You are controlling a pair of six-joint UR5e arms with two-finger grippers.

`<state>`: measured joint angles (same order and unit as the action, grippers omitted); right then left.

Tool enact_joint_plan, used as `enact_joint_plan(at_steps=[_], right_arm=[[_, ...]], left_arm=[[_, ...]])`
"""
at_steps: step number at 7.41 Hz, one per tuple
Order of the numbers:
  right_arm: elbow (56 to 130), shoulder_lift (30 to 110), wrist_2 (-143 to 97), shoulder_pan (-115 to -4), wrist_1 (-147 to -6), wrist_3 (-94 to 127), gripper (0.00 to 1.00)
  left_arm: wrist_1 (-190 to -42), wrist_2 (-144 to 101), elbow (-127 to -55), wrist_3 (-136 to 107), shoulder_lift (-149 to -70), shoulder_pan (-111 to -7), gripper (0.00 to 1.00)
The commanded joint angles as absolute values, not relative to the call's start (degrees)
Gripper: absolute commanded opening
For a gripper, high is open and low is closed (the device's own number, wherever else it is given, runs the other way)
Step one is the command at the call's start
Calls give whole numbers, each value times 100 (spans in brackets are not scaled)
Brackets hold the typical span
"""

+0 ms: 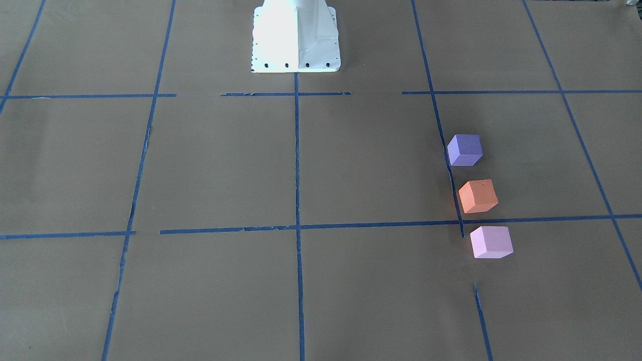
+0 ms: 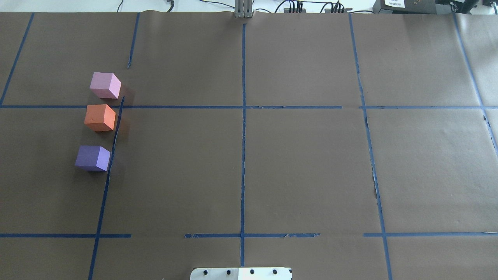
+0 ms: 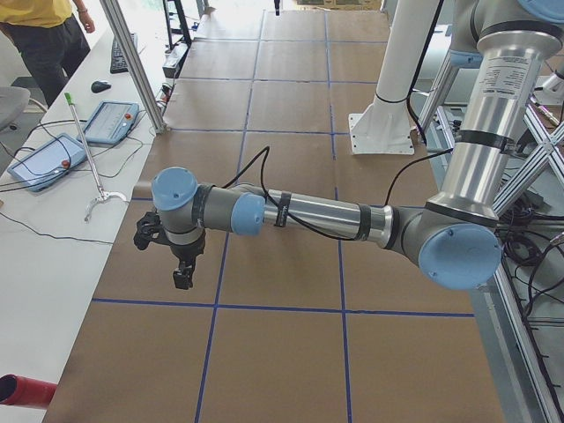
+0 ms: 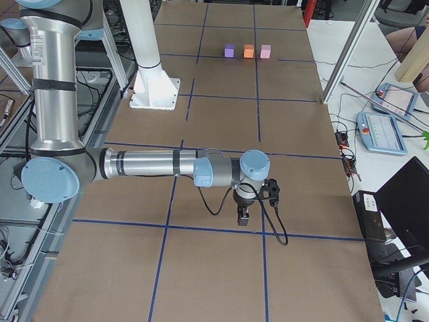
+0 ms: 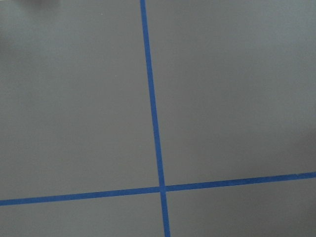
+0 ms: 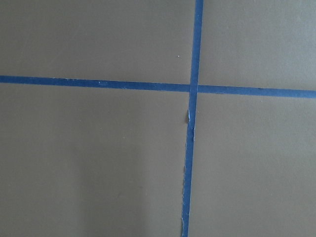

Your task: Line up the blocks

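Three cubes stand in a row on the brown table, on the robot's left side: violet-purple (image 1: 465,149), orange (image 1: 478,196) and light pink (image 1: 491,241). In the overhead view they are pink (image 2: 105,85), orange (image 2: 100,117) and purple (image 2: 92,158), with small gaps between them. They also show far off in the exterior right view (image 4: 249,51). My left gripper (image 3: 181,273) shows only in the exterior left view and my right gripper (image 4: 242,218) in the exterior right view and at the top edge of the left one. Both hang over bare table far from the cubes. I cannot tell whether either is open or shut. Both wrist views show only paper and tape.
Blue tape lines (image 2: 243,136) make a grid on the brown paper. The white robot base (image 1: 295,37) stands at the table's edge. Teach pendants (image 3: 110,122) lie on a side table, and a person (image 3: 44,35) stands beyond it.
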<state>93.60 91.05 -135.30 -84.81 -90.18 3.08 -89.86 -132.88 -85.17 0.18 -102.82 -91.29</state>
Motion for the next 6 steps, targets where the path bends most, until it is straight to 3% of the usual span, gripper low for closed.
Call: enact_joint_plan(at_steps=[1,6], right_arm=[[9360,9105,-13526,-8481,-9018,308,100],[9360,9105,-13526,-8481,-9026,308,100]], left_arm=[[-8911,-13306,-8516,140,-9961,-9219,100],[-8912,-13315,-8630,141,-9652,-9483,100]])
